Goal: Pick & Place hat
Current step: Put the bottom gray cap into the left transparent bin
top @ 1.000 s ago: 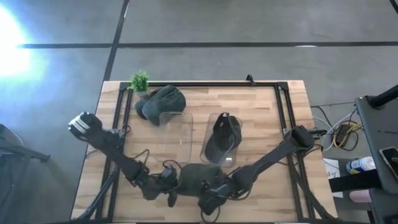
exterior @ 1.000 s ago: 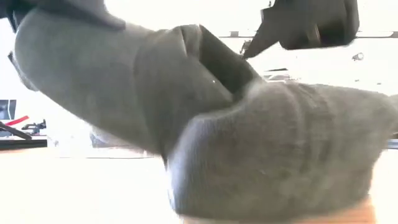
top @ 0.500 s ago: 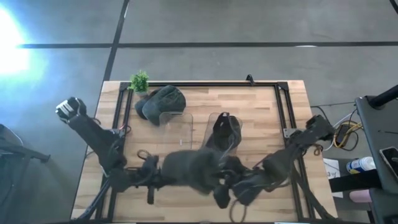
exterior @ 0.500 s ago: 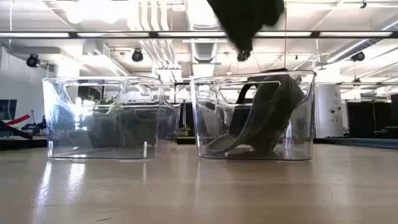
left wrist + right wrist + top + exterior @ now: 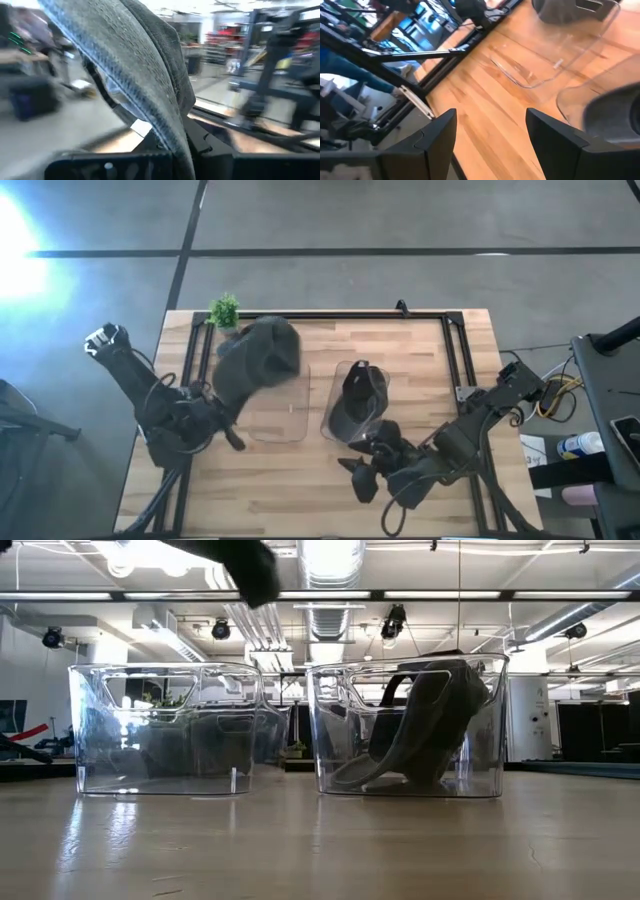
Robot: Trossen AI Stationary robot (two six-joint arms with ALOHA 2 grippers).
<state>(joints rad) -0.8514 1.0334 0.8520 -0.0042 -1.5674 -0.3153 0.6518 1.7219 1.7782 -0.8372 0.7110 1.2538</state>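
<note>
My left gripper (image 5: 225,418) is shut on a grey hat (image 5: 255,365), held high over the left clear bin (image 5: 285,405) and hiding much of another hat near the far-left corner. In the low view only the hat's dark lower part (image 5: 235,555) shows at the top, above that bin (image 5: 165,730). A third dark hat (image 5: 420,730) leans inside the right clear bin (image 5: 355,405). My right gripper (image 5: 362,470) hangs open over the near side of the table, in front of the right bin; nothing is between its fingers (image 5: 437,140). My left gripper (image 5: 180,157) pinches the grey hat by an edge of its fabric (image 5: 172,132) between the two fingers. The hat is lifted clear of the table and stands up and away beyond the fingers, toward the far edge.
A small green plant (image 5: 224,310) stands at the far left corner. Black frame rails (image 5: 330,315) run along the far and side edges. Bare wood (image 5: 300,490) lies along the near edge, left of my right gripper. Cables and boxes lie off the table's right.
The grey hat lay at the near edge with both grippers at it. It has been lifted clear and carried up and toward the far left, over the left bin, by my left gripper. My right gripper has parted from it and drawn back to the right.
</note>
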